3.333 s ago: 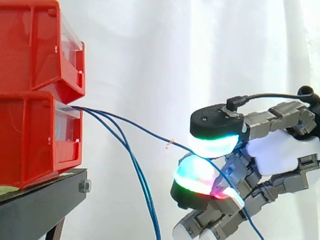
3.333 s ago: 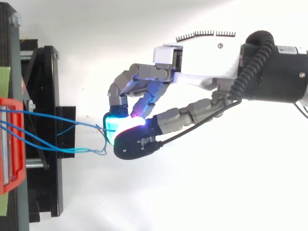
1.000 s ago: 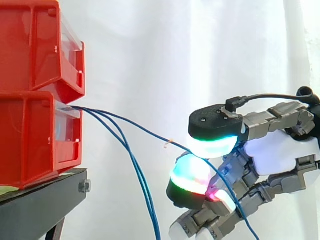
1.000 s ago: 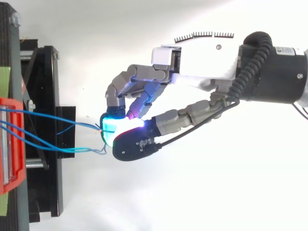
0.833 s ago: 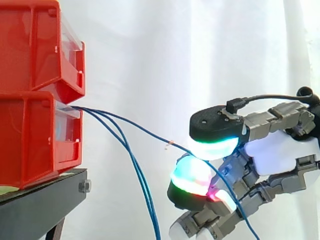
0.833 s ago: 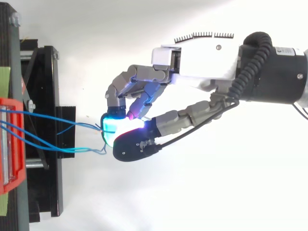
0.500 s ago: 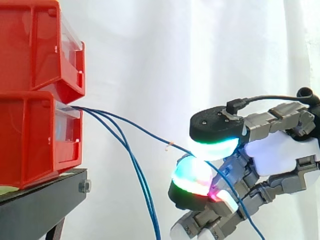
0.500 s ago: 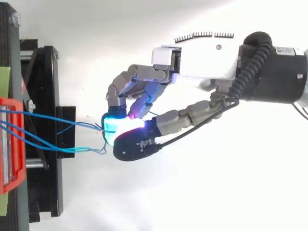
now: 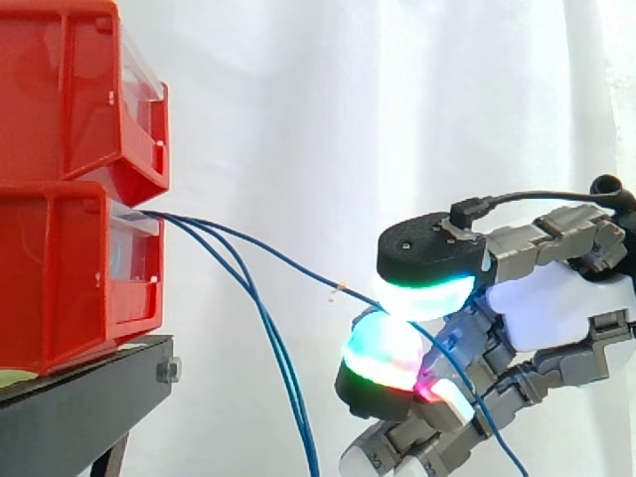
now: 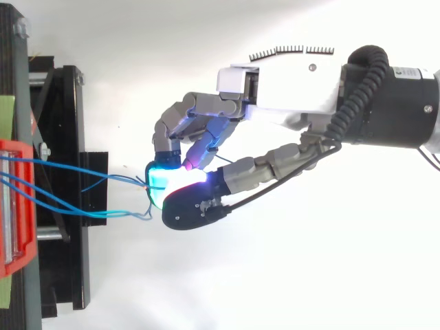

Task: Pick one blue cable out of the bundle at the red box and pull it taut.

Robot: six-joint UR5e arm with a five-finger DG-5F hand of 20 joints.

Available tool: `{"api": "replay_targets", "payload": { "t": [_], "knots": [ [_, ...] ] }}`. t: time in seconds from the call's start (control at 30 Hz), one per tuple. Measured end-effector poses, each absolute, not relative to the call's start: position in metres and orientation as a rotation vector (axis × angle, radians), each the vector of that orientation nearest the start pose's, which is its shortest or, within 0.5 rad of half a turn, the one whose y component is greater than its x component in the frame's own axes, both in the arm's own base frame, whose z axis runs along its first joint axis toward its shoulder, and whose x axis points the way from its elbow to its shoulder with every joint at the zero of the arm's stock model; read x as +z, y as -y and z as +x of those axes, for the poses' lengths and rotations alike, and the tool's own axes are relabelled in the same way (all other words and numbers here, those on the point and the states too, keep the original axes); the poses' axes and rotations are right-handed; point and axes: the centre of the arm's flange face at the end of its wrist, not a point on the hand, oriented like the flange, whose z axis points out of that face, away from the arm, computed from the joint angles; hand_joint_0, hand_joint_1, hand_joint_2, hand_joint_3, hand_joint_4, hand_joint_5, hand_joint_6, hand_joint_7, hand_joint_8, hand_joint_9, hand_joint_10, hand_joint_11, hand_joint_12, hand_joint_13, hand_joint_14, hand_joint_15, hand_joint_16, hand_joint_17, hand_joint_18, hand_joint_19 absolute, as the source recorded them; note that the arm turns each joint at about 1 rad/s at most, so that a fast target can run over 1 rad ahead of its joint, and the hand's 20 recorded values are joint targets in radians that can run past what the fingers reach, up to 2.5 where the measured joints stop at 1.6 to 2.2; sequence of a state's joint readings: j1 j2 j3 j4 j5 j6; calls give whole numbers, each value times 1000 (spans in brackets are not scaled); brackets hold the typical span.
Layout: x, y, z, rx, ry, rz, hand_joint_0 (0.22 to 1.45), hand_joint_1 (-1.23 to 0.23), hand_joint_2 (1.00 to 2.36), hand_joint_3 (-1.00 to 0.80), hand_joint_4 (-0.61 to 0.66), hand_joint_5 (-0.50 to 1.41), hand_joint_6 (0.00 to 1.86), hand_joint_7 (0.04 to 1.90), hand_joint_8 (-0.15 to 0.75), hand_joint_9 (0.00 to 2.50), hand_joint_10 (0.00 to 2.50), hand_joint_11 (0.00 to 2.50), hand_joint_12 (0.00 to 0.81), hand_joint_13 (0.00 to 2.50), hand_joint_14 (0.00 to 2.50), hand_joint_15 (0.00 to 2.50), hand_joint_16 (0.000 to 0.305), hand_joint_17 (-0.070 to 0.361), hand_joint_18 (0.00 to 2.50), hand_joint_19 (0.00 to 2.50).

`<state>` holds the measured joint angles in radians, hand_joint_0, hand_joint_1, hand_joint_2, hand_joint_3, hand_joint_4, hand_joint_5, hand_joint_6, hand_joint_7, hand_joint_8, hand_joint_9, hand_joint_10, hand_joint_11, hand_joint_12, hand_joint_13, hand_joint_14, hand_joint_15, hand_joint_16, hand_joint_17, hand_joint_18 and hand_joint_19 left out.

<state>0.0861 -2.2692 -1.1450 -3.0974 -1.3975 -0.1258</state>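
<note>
Observed in the side view: two red bins stacked at the upper left of the frame, the upper red bin (image 9: 79,89) set on the lower red bin (image 9: 70,278), both on a black stand (image 9: 79,407) at the lower left. A bolt head (image 9: 167,371) showed on the stand's front edge. A white curtain (image 9: 298,99) closed off the background.

The bundle (image 9: 174,221) of thin blue cables came out of the front of the lower red bin. One blue cable (image 9: 278,260) ran from there down and to the right across the middle of the frame, with a shallow sag, and carried a small pale tag (image 9: 338,288) just short of the hand. Two other cables (image 9: 283,368) dropped steeply from the bundle and left the frame at the bottom centre, hanging between the stand and the hand and well clear of the fingers.

The hand (image 9: 556,303) stood at the right of the frame, fingers curled. Its glowing pads (image 9: 427,288) were closed together on the blue cable, one pad above it and one below. Past the pinch the cable continued down to the lower right, in front of the lower fingers.

In the top view the hand (image 10: 289,89) reached in from the right edge towards the stand (image 10: 65,185) at the left. The pinch sat near the stand but apart from it. Nothing lay between hand and bin apart from the cables themselves.
</note>
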Motion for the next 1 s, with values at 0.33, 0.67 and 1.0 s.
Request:
{"api": "replay_targets", "payload": {
  "t": [0.33, 0.67, 1.0],
  "knots": [
    [263, 88, 734, 922, -1390, 1291, 619, -760, 1028, 53, 186, -143, 858, 1049, 362, 926, 13, 955, 374, 412, 6, 155, 54, 121, 437, 163],
    [262, 88, 734, 922, -1391, 1291, 621, -757, 1028, 41, 183, -145, 857, 1051, 365, 917, 14, 921, 372, 404, 6, 151, 53, 120, 433, 166],
    [227, 89, 715, 875, -1454, 1334, 620, -756, 1028, 42, 179, -146, 857, 1039, 365, 911, 14, 926, 372, 403, 6, 151, 53, 119, 431, 164]
  ]
}}
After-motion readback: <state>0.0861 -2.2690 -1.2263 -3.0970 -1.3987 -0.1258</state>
